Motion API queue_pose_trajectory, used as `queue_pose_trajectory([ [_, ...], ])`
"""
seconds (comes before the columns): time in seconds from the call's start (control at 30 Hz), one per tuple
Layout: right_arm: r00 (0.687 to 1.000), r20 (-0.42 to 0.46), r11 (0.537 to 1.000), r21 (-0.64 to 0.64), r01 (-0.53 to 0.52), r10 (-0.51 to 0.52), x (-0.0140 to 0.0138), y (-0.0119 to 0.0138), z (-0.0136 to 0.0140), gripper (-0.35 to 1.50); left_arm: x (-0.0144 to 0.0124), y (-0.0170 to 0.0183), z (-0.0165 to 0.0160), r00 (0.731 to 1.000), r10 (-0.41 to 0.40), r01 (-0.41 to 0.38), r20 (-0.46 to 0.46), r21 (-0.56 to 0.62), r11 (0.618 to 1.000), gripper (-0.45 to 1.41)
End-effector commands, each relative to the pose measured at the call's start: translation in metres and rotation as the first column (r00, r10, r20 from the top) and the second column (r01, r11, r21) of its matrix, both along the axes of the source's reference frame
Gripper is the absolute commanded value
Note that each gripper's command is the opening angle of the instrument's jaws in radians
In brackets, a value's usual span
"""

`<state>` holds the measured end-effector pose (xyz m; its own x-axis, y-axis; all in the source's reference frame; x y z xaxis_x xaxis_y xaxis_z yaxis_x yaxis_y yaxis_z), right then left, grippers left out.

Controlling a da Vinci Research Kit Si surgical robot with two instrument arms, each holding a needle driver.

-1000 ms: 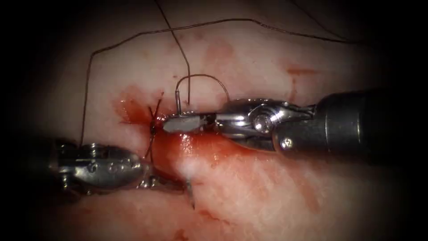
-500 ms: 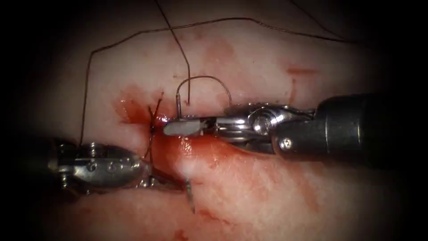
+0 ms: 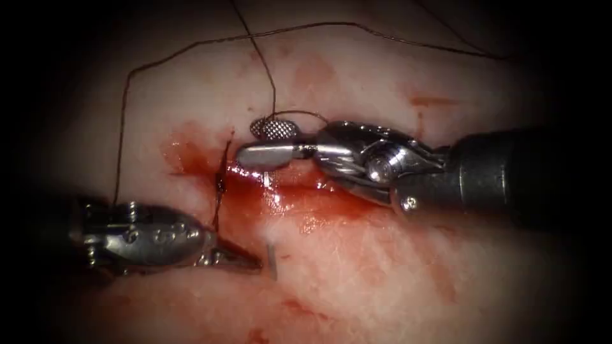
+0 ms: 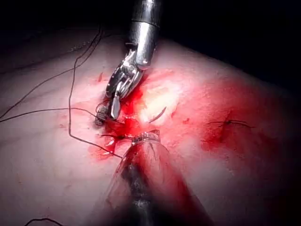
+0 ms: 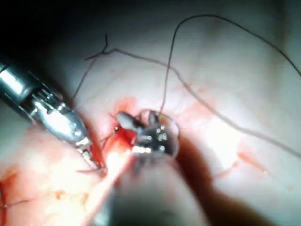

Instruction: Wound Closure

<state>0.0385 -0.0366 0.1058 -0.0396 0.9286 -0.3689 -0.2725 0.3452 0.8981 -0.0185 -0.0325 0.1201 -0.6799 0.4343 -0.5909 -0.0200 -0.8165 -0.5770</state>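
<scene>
**Endoscope view: needle tip beside left tool**

Right end effector [image 3: 262, 141] gapes open, gripping nothing. The needle [image 3: 272, 261] sits in the tissue [image 3: 382, 267], its exposed tip nearly upright. Left end effector [image 3: 245, 260], seemingly closed and empty, lies just left of it, nearer by far.

Two slim metal needle drivers on dark shafts

The right arm's tool [image 3: 271, 141] has polished silver jaws, one with a cross-hatched oval face; behind them, toward 3 o'clock, sit a bright wrist joint with a round pivot screw, fine ribbed cable grooves, a second small screw at the collar, and a thick matte black shaft. The left arm's tool [image 3: 245, 259] is a rounded, duller steel wrist housing with a row of small rivet-like pins, tapering toward 3 o'clock into short dark pointed jaws; its shaft recedes into shadow toward 9 o'clock.
</scene>
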Motion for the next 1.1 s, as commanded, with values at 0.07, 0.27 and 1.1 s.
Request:
queue_pose_trajectory([
  [0.07,1.0,-0.002,1.0,0.002,0.014,-0.014,0.0006,-0.0001,0.0003,0.1,-0.0005,-0.0003,0.0006,1.0,0.001,-0.001,0.001,0.001,1.0,-0.45],
  [0.27,0.999,0.014,0.999,0.007,0.033,-0.033,0.0002,-0.0002,0.0,-0.35,-0.0005,-0.0004,0.0006,1.0,0.001,-0.001,0.0,0.001,1.0,-0.45],
  [1.1,0.996,0.028,0.996,-0.007,0.09,-0.09,-0.0032,-0.0007,-0.0017,0.77,-0.0009,0.0014,-0.0012,0.997,-0.024,0.033,0.078,-0.12,0.992,-0.1],
])
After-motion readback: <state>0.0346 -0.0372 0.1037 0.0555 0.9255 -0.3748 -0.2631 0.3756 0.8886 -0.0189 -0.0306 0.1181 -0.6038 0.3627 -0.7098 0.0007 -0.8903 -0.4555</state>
